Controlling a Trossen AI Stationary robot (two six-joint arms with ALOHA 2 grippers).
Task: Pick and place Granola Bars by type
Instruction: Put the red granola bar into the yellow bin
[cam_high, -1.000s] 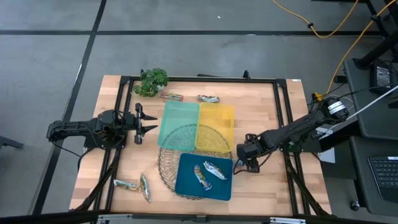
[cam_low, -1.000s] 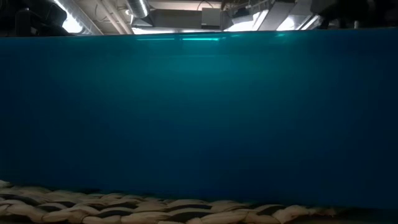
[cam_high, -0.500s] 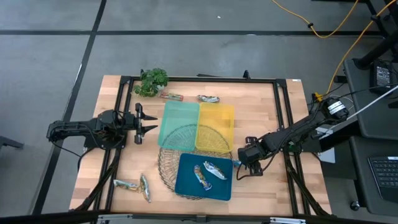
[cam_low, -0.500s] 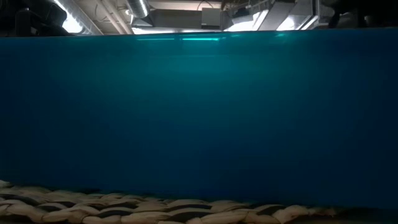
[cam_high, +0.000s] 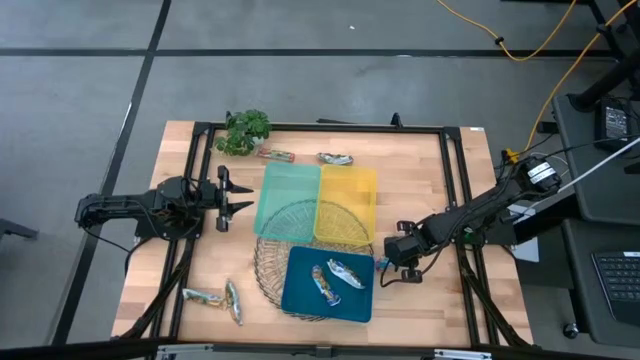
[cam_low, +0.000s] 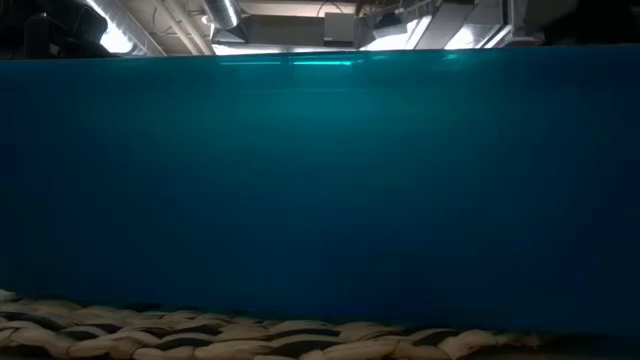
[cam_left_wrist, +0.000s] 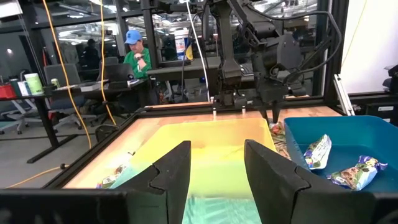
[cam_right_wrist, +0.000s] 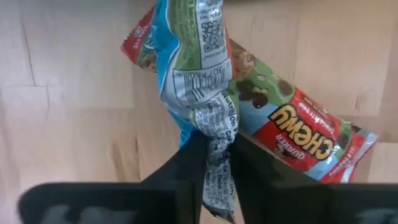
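My right gripper (cam_high: 386, 264) stands just right of the blue tray (cam_high: 300, 292), shut on a blue, green and white granola bar (cam_right_wrist: 198, 56). A red granola bar (cam_right_wrist: 298, 134) lies on the wood under it. Two bars (cam_high: 335, 278) lie in the blue tray. Two bars (cam_high: 305, 157) rest on the table beyond the green tray (cam_high: 288, 185) and yellow tray (cam_high: 350, 190), and two bars (cam_high: 218, 298) lie near the front left. My left gripper (cam_left_wrist: 216, 167) waits open at the table's left, pointing at the trays. My right gripper pinches the blue-green bar by its crimped wrapper end (cam_right_wrist: 216, 154) between its two fingers (cam_right_wrist: 186, 167). The fingers come from above. The rest of the bar stretches away from them and lies over the red bar; whether it is clear of the table I cannot tell.
A woven basket (cam_high: 275, 262) lies under the trays' near side. A green plant (cam_high: 245, 130) stands at the far left. The black frame rails (cam_high: 455, 200) run along the table's edges. The blue tray's wall (cam_low: 320, 190) fills the low view.
My right gripper has shifted a little toward the table's near edge, beside the blue tray's right side.
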